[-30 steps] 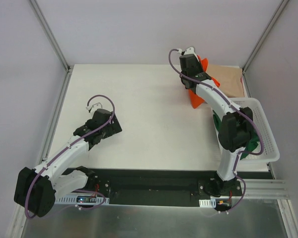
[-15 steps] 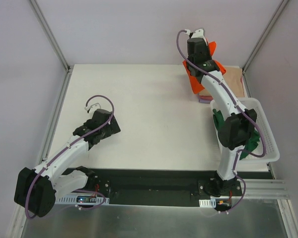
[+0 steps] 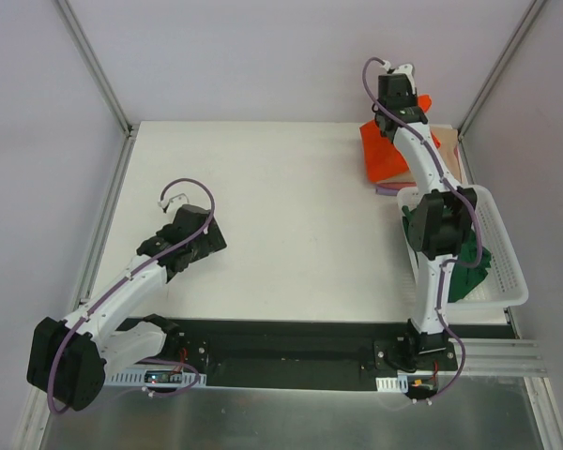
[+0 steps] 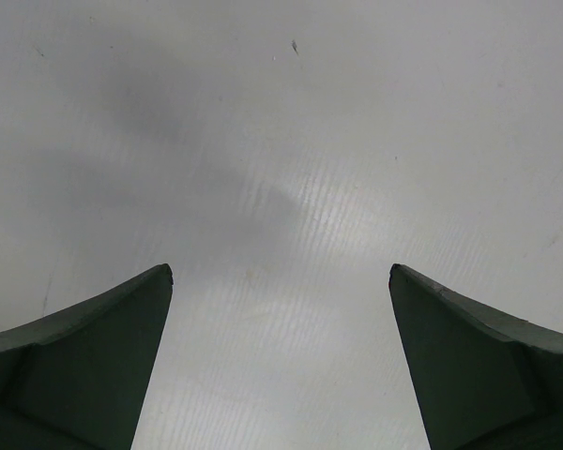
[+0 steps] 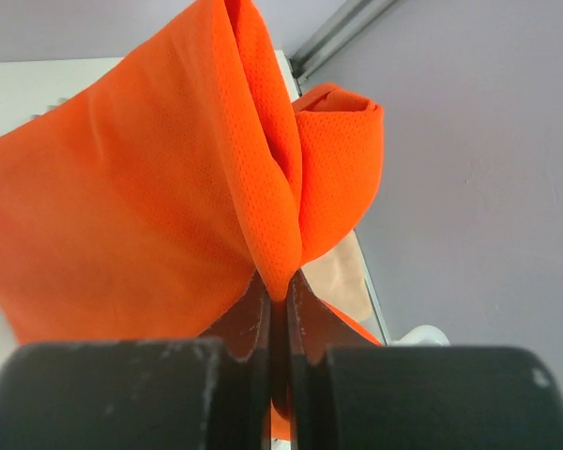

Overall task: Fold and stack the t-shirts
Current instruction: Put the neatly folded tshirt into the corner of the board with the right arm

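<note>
The bright orange t-shirt (image 3: 385,155) hangs folded from my right gripper (image 3: 415,98) at the table's far right corner. In the right wrist view the gripper (image 5: 280,292) is shut on a bunched edge of the orange t-shirt (image 5: 141,206). A beige t-shirt (image 3: 447,146) lies under it on the table, with a lilac edge (image 3: 387,189) showing below; the beige one also shows in the right wrist view (image 5: 342,277). A dark green t-shirt (image 3: 469,267) lies in the white basket (image 3: 507,272). My left gripper (image 3: 205,239) is open and empty over bare table (image 4: 281,187).
The white slatted basket stands at the right edge of the table, next to the right arm. Metal frame posts (image 3: 94,66) and grey walls close in the table at the back and sides.
My right gripper has lifted the orange t-shirt and carried it back and to the right, over the beige shirt. The left arm has not moved.
</note>
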Motion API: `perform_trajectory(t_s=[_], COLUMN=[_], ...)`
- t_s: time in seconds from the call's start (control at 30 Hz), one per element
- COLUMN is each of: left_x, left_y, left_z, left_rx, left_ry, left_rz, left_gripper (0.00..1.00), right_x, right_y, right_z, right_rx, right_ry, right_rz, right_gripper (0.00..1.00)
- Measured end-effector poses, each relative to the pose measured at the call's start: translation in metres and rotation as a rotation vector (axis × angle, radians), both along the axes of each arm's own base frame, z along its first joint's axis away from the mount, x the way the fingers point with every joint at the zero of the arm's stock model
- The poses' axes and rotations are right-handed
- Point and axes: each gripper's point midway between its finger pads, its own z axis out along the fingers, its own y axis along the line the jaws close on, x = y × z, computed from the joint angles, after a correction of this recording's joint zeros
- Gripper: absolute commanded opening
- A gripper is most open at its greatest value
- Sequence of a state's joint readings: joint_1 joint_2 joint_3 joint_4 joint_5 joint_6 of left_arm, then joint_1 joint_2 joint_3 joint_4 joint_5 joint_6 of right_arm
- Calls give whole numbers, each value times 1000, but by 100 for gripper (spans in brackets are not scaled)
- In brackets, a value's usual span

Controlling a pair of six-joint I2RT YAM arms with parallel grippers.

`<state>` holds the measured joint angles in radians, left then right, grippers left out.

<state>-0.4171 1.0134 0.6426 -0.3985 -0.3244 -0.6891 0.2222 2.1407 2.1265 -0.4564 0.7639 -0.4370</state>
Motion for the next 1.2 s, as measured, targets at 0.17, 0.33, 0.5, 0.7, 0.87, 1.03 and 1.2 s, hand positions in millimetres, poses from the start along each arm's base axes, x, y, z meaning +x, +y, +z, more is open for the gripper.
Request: perform_trajectory(t_s=[0.17, 0.33, 0.5, 0.7, 0.87, 1.03, 1.2], left_x=[-1, 0, 1, 3, 3, 5, 4], left_y=[0, 0, 0, 0, -1, -2, -3], left_z=[0, 1, 3, 5, 7, 20, 37], left_rx=[2, 2, 2, 1, 1, -6, -32], left_ry=[4, 2, -1, -3, -2, -11, -64], left_rz=[0, 2, 3, 3, 3, -1, -4], left_gripper=[99, 99, 99, 99, 99, 99, 99], right_x=[7, 7, 11, 16, 20, 19, -9], right_y=[-35, -64, -83, -99, -111, -118, -98], right_z=[-16, -23, -36, -63, -77, -68, -44], right_rx=[18, 38, 64, 70, 82, 118, 261], right_ry=[17, 22, 40, 79, 83, 40, 1], right_rz=[-67, -116, -124, -150, -180, -210, -157], right_gripper=[1, 1, 1, 20, 89, 96, 96])
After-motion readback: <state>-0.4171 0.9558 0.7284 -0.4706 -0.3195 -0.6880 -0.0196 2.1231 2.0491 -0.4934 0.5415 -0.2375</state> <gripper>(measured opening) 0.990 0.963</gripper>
